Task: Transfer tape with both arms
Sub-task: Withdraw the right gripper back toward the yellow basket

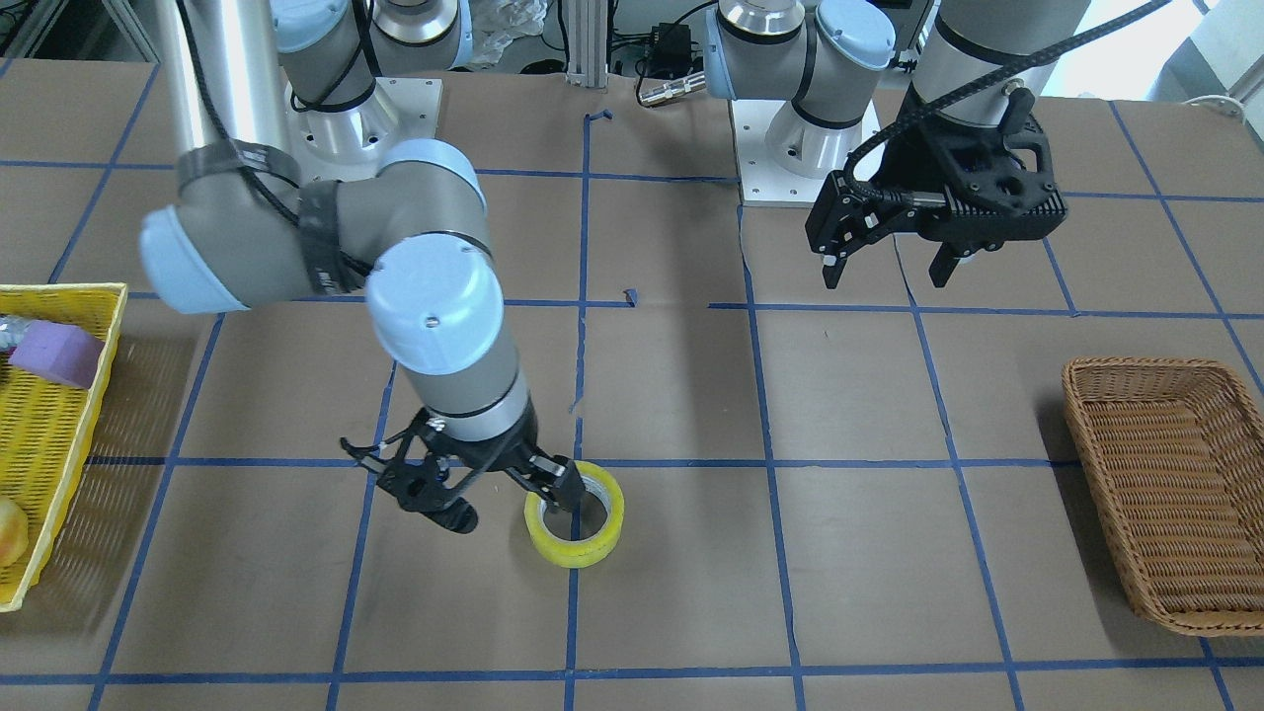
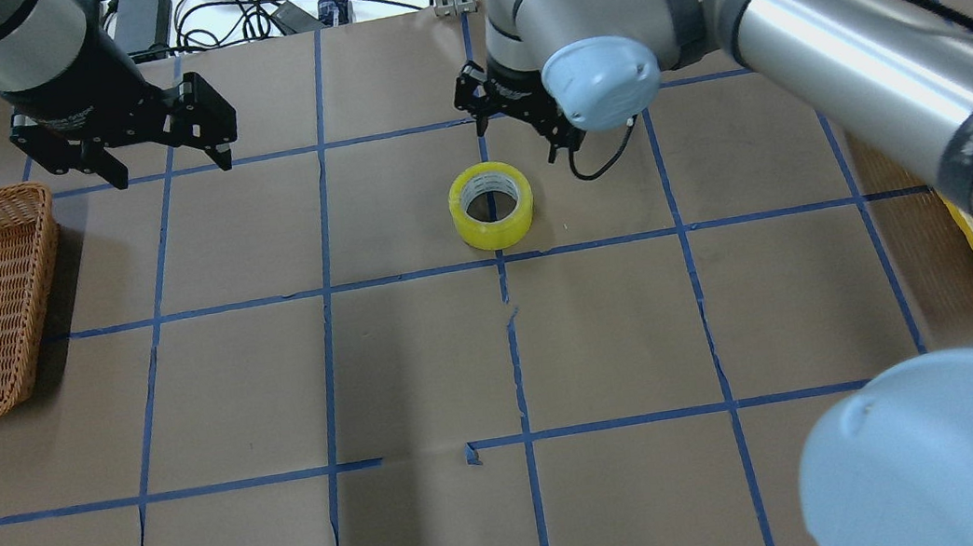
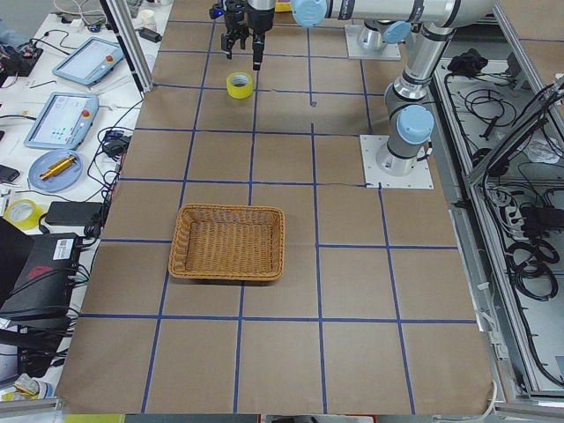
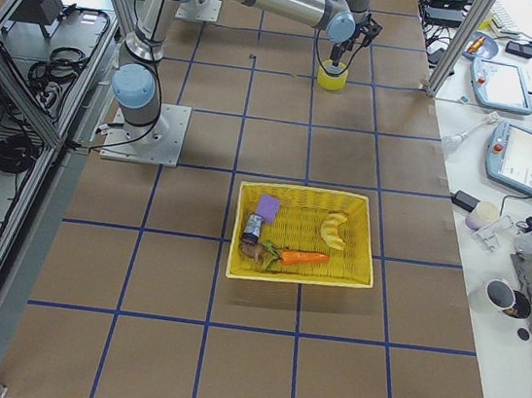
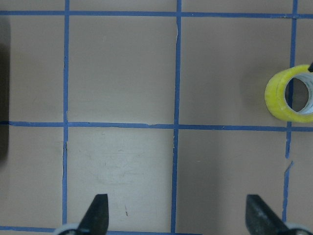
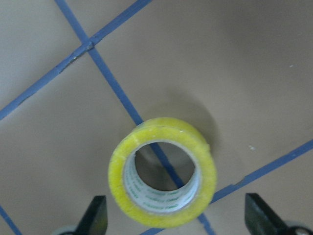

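The yellow tape roll (image 1: 573, 549) lies flat on the brown table on a blue grid line, and also shows in the overhead view (image 2: 495, 230). My right gripper (image 1: 509, 502) is open and moves well above it. In the right wrist view the tape (image 6: 116, 180) sits between and ahead of the two fingertips (image 6: 95, 215), untouched. In the front view one finger overlaps the roll's rim. My left gripper (image 2: 172, 171) is open and empty, held above the table well away from the tape. The left wrist view shows the tape (image 5: 276, 95) at the far right edge.
A brown wicker basket (image 2: 49, 246) sits on my left side of the table, off to the side of the left gripper. A yellow basket (image 1: 59, 288) on my right side holds a purple block (image 1: 54, 355) and fruit. Blue tape lines grid the table.
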